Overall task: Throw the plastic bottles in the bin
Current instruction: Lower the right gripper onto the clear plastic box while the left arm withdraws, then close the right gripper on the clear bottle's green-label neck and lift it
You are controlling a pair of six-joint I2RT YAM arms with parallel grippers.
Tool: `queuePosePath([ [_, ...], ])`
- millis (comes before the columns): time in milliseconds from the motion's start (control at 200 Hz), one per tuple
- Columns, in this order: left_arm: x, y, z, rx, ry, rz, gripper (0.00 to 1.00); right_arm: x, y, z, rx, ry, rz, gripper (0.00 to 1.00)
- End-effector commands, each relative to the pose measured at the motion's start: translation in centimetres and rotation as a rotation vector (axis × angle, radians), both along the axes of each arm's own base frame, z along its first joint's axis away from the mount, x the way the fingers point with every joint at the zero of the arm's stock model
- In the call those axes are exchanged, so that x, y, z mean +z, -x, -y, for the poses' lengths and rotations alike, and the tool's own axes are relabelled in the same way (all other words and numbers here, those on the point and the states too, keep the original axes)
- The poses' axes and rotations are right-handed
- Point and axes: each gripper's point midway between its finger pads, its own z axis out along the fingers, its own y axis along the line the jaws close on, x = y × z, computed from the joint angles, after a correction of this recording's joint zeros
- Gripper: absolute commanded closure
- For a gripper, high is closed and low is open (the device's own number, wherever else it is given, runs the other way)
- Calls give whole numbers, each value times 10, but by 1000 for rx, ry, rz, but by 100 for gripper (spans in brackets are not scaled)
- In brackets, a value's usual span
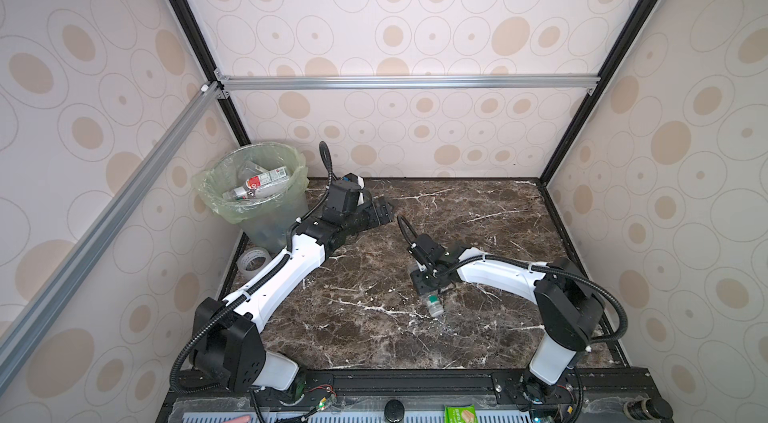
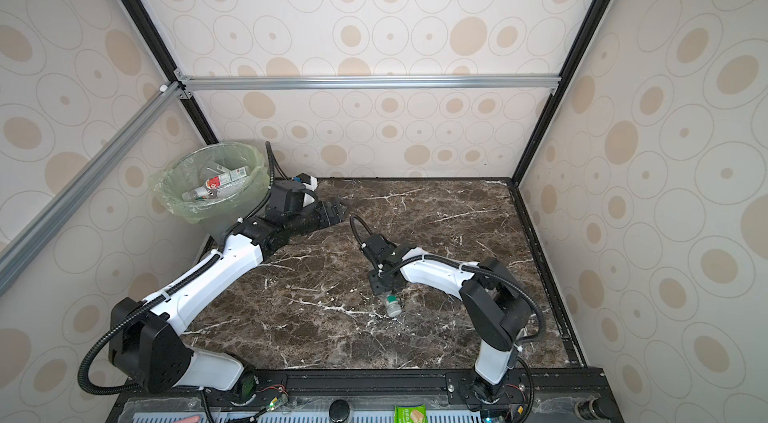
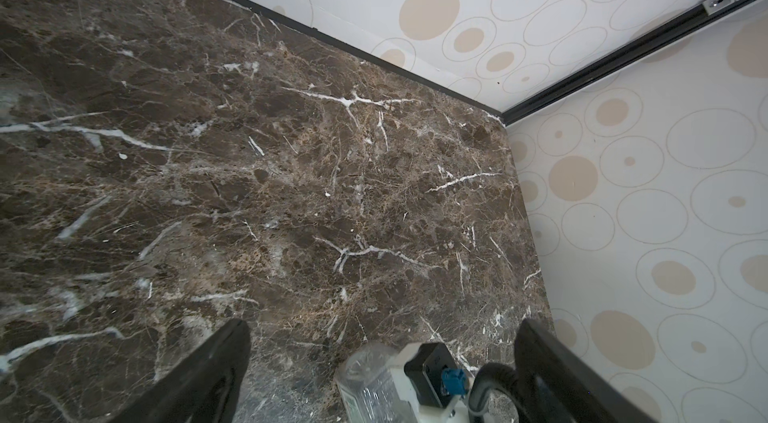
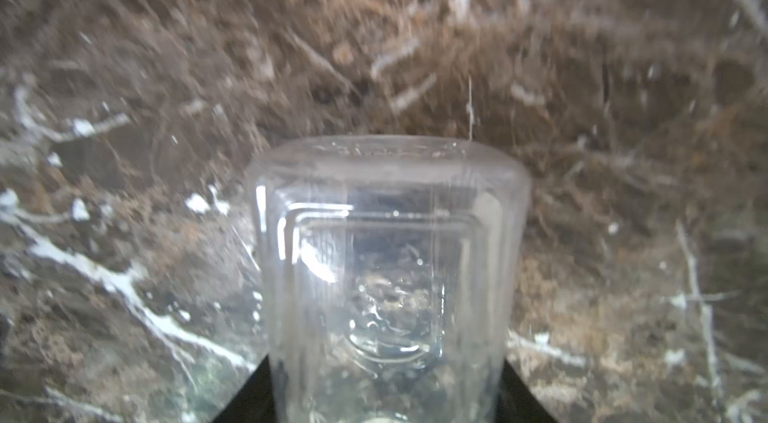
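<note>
Bottle position: a clear bottle (image 1: 434,306) with a green patch near its neck lies on its side on the dark marble table (image 1: 478,209), right of the middle and well apart from the bin (image 1: 249,215).
Right hand: the right gripper (image 1: 426,281) is down over the bottle's body, with the cap end sticking out toward the front edge. In the right wrist view the black fingers (image 4: 519,396) sit against both flat sides of the bottle, partly closed around it. That view is blurred, and the bottle rests on the table.
Left hand: the left gripper (image 1: 380,209) hangs above the table just beside the bin, pointing toward the middle. Its jaws are spread wide with nothing between them.
Bin: it stands in the back left corner, with a pale green bag folded over its rim. Several bottles (image 1: 259,184) lie inside, and the top one has a red and white label.
Tape: a clear tape roll (image 1: 252,262) lies flat on the table at the foot of the bin, beside the left arm.
Front edge: a green snack packet (image 1: 459,414) rests on the rail in front of the table.
</note>
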Motion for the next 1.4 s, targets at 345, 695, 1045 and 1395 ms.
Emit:
queuePosePath([
  [345,8,19,-59,93,57,-18,1,8,-68,-37,30,-35,9,17],
  [695,-7,14,-52,79,101,-36,1,19,-18,0,3,-86,-8,9],
  [1045,-18,19,-52,81,108,-57,1,-16,2,-8,16,-97,-67,22],
  [1395,-27,21,-50,79,124,-76,1,-30,-16,-14,9,-54,-54,47],
])
